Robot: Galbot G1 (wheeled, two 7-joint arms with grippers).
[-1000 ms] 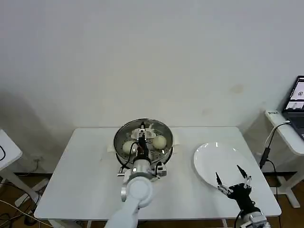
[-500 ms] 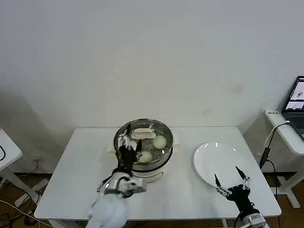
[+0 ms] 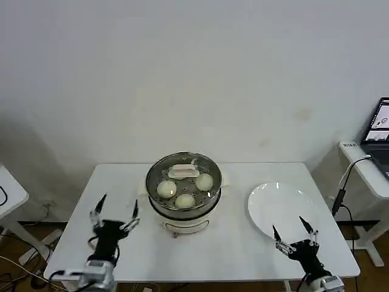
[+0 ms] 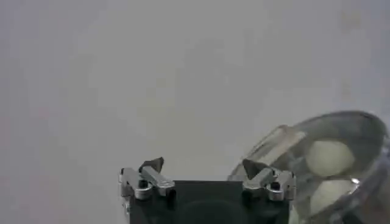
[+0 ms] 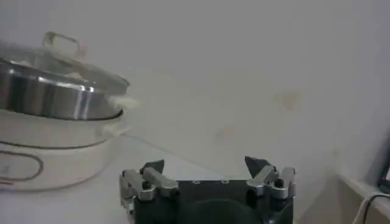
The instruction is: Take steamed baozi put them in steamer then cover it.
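A second before, the left claw was reaching over the steamer with its arm stretched across the pot. Half a second before, it was pulling back along the pot's left side. At this moment the left claw (image 3: 114, 218) hung high near the front left corner of the table (image 3: 255, 249), fingers spread wide and holding nothing, with the steamer (image 3: 183, 193) well apart from it, ahead and to its right.

The glass cover (image 3: 183, 177) sat level on the steamer's rim, its whitish handle (image 3: 183, 172) at the centre. That suggested the covering step was done and the task was essentially complete, with the arm retreating to rest.

Through the glass, three cream-white buns (image 3: 184, 188) showed clearly, round and smooth, sitting close together on the perforated tray. A fourth could not be made out; it may have lain under the handle.

From the left wrist, the covered pot (image 4: 317, 164) appeared just beyond the claw's fingertip, two pale buns visible under the lid.

The right claw (image 3: 296, 234) was also spread wide and empty. It hovered over the near edge of the bare white plate (image 3: 273, 207), with the steamer away to its left. From the right wrist, the pot's shiny steel wall and white base (image 5: 58, 143) showed with the lid seated on top.
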